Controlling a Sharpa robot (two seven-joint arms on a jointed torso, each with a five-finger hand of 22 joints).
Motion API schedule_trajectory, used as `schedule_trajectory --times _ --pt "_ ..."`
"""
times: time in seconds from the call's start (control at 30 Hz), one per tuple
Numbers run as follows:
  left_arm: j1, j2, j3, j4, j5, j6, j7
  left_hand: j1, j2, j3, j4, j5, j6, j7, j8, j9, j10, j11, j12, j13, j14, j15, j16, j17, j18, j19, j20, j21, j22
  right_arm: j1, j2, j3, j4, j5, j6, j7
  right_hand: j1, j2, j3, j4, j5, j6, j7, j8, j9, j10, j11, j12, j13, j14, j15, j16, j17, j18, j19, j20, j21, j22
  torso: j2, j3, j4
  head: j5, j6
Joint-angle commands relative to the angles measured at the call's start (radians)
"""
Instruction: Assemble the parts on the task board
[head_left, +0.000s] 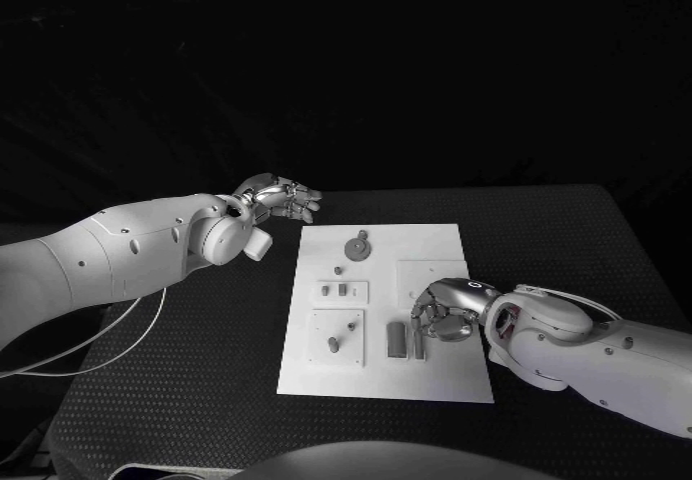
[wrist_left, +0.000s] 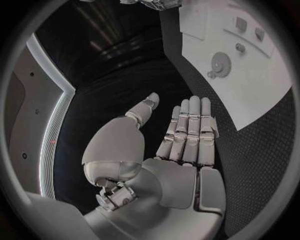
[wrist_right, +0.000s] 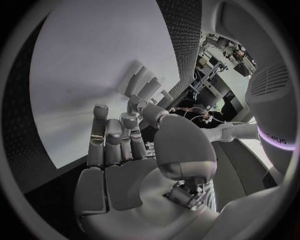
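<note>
Both arms wear smooth white shells dotted with small dark screw holes. The left hand (head_left: 277, 199) and right hand (head_left: 450, 308) are silver, with segmented metal fingers. Thin pale cables (head_left: 101, 340) loop behind the left hand, under its forearm.

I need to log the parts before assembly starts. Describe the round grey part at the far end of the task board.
The round grey part is a flat disc with a raised hub at its middle and a small knob sticking out at one edge. It looks like matte grey plastic or metal. It lies flat on the white task board, near the far end, apart from the other pieces. Nothing touches it: the left robot hand hovers open off the board's far left corner.
</note>
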Motion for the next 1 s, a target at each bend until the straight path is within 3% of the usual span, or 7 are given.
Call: schedule_trajectory --times 0.03,1.0 --pt "0.001 0.000 0.001 0.003 0.000 0.013 0.007 -0.009 -0.002 0.000 0.006 0.001 -0.005 0.001 0.005 -0.002 -0.004 -0.003 0.005 -0.001 0.002 0.004 -0.006 0.001 -0.003 -0.004 -0.001 0.004 0.000 -0.003 0.002 -0.001 -0.006 -0.046 0.016 0.006 0.003 -0.009 -0.005 0.000 -0.002 0.008 -0.001 0.004 0.000 0.002 -0.006 0.002 -0.002 -0.006 -0.003 0.003 0.001 0.014 -0.005 0.004 0.005 0.020 0.000 -0.0001 -0.0002 0.000 -0.001" --pt "0.001 0.001 0.000 0.002 0.000 0.013 0.005 -0.008 -0.002 0.000 0.006 0.001 -0.005 0.002 0.005 -0.002 -0.005 -0.002 0.005 -0.001 0.003 0.004 -0.007 0.002 -0.004 -0.004 0.000 0.004 0.000 -0.026 0.021 -0.003 -0.030 -0.097 0.017 0.007 0.008 -0.006 -0.006 -0.002 -0.001 0.027 -0.008 0.013 -0.003 0.004 -0.011 0.002 -0.004 -0.005 -0.006 0.005 0.001 0.014 -0.004 0.004 0.007 0.019 0.000 -0.0005 -0.0005 0.001 -0.008"
